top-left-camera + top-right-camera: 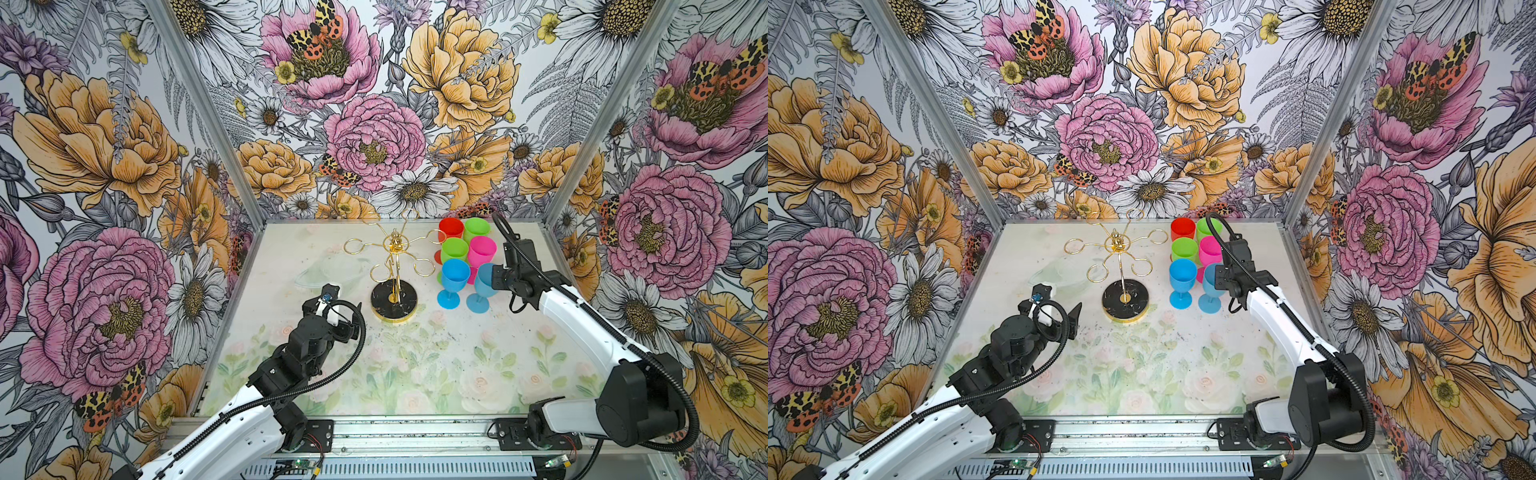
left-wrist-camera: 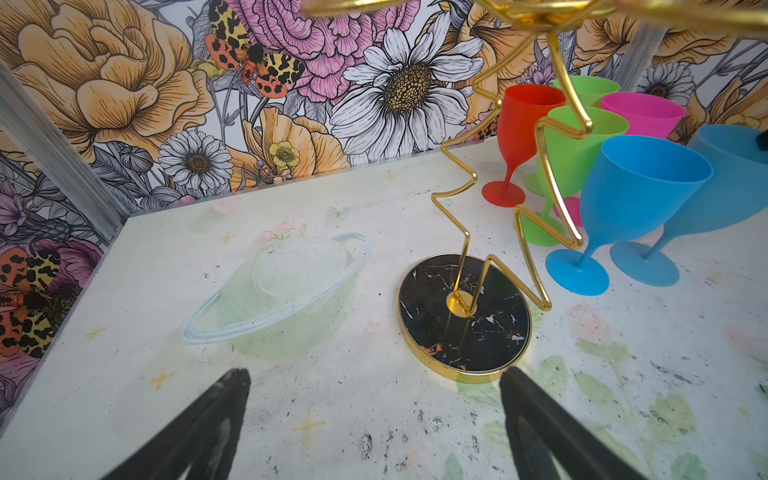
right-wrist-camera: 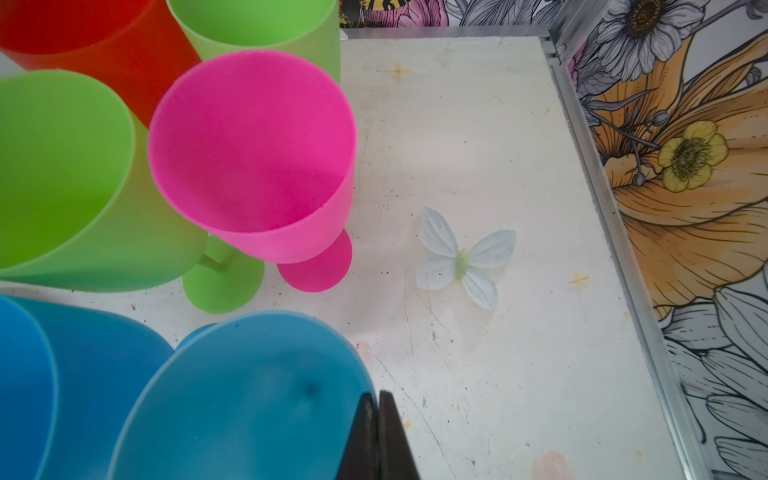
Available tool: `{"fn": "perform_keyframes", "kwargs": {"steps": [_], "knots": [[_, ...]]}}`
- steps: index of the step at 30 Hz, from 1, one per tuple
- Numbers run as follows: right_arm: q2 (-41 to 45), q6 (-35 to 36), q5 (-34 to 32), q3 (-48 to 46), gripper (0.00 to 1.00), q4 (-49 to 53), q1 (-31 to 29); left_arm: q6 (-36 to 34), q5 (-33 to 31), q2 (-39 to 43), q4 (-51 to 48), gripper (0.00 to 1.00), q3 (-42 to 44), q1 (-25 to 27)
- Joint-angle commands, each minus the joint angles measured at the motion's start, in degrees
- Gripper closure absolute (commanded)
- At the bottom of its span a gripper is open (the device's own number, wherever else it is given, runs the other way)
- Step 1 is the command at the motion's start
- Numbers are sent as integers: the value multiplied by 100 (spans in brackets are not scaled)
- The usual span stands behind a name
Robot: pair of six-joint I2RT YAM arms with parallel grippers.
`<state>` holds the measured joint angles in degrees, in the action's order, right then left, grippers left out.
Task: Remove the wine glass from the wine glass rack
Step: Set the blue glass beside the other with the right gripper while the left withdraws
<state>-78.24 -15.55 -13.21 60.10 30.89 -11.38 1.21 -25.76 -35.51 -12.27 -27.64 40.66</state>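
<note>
L arm (image 1: 241,419) reaches fwd from near edge of table (image 1: 415,361), left of centre. L gripper (image 2: 374,374) high over surface, jaws spread wide. R arm (image 1: 573,316) stretched toward far-right corner, R gripper (image 3: 376,395) jaws pressed together.

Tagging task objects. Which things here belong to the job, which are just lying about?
Job: wine glass rack (empty); red glass, far green glass, near green glass, pink glass, left blue glass, right blue glass.
Lying about: none; planet, butterfly look printed on table.
</note>
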Motion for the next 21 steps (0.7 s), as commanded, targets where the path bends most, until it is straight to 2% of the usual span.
{"fn": "perform_keyframes", "kwargs": {"steps": [1,13,21], "knots": [[-153,-72,200,219,100,-265,56,63,158,15,-67,4,-76,-61],[-356,-36,376,262,100,-270,87,82,36,-95,-121,4,-84,-169],[-306,-49,407,235,86,-255,85,115,97,-130,-100,3,-101,-317]]}}
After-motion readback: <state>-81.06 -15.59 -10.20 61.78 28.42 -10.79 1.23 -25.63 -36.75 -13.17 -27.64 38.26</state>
